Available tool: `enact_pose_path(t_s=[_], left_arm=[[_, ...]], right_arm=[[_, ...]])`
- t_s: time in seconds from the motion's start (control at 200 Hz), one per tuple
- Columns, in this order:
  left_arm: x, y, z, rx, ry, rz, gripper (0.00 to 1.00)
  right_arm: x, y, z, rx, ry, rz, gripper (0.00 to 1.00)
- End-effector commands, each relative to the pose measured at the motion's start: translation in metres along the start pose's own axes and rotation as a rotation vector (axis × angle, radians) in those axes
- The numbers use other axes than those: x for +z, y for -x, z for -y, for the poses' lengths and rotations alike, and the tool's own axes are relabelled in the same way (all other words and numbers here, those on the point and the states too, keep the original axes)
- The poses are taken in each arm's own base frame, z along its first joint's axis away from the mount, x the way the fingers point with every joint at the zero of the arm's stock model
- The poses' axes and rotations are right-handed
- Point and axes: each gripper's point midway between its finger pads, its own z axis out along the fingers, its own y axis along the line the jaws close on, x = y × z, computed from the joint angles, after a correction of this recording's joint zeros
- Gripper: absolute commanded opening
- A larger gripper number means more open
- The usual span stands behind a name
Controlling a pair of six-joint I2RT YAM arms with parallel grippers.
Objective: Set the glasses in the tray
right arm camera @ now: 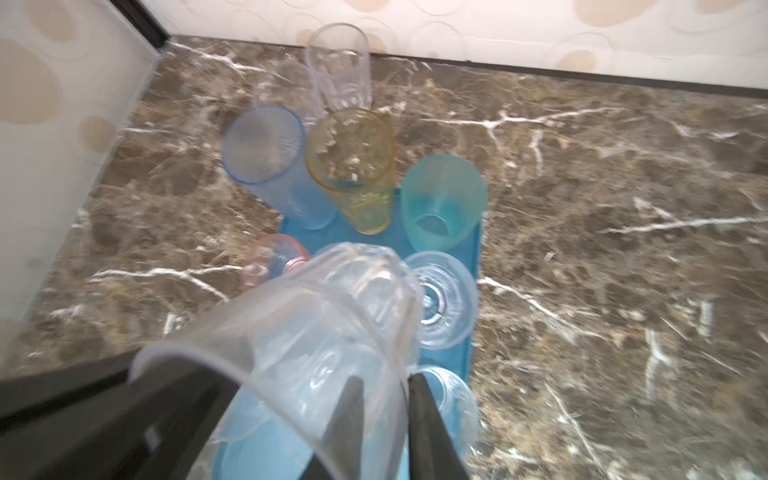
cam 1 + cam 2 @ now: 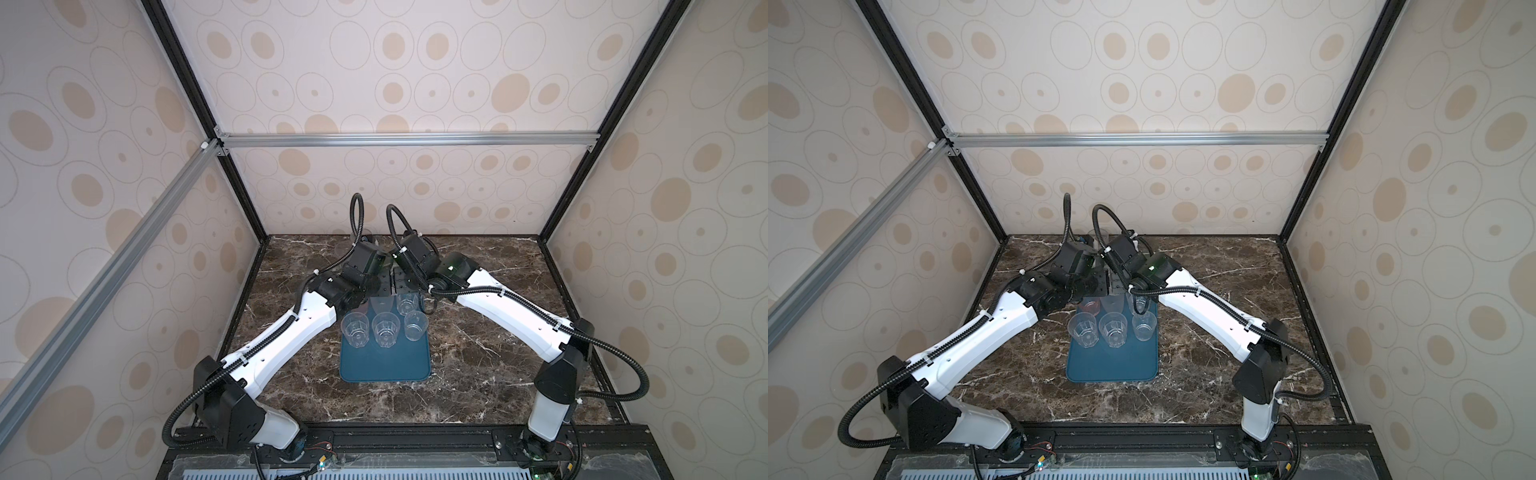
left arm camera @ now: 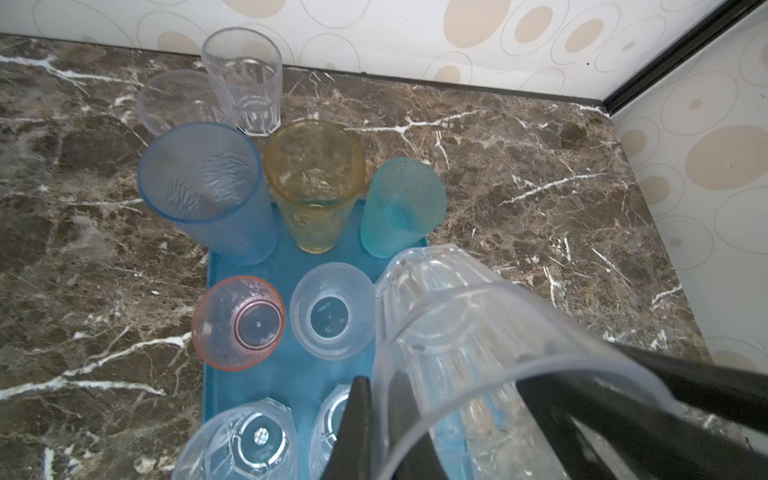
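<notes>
The teal-blue tray (image 2: 386, 370) (image 3: 307, 374) lies mid-table. Several glasses stand on it: frosted blue (image 3: 208, 187), yellow (image 3: 316, 183), teal-green (image 3: 399, 208), pink (image 3: 239, 322), a pale one (image 3: 332, 316), and clear faceted ones (image 2: 355, 330) (image 2: 385, 330) nearer the front. One large clear faceted glass (image 2: 384, 306) (image 3: 478, 332) (image 1: 332, 311) hangs tilted over the tray's far half, between both arms. My left gripper (image 3: 378, 419) is shut on one side of its rim wall. My right gripper (image 1: 384, 415) is shut on the opposite side.
Two more clear glasses (image 3: 245, 79) (image 3: 174, 99) stand on the dark marble table (image 2: 478, 353) behind the tray, close to the back wall. Patterned walls and black frame posts enclose the table on three sides. Both arms meet over the tray's far end.
</notes>
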Motion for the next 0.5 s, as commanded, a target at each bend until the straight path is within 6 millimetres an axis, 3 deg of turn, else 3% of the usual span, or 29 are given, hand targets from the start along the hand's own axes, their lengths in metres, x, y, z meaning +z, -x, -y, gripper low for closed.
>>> enact_pose_path(t_s=[0.0,0.215,0.295,0.395,0.495], left_arm=[[-0.03,0.019,0.034,-0.026,-0.125,0.042,0.19],[-0.065,0.027,0.051,-0.014,-0.21,0.085,0.36],[-0.083,0.033,0.055,-0.019,-0.269,0.128,0.38],[-0.098,0.039,0.046,-0.005,-0.25,0.177,0.4],[-0.106,0.044,0.023,0.043,-0.151,0.23,0.43]], right_arm=[[-0.004,0.004,0.02,-0.026,-0.086,0.024,0.1],[-0.01,0.003,0.03,-0.008,-0.09,0.018,0.06],[-0.011,0.002,0.032,0.0,-0.08,0.009,0.05],[-0.014,0.0,0.031,0.011,-0.06,-0.006,0.03],[-0.02,-0.009,0.025,0.014,-0.005,-0.047,0.02]])
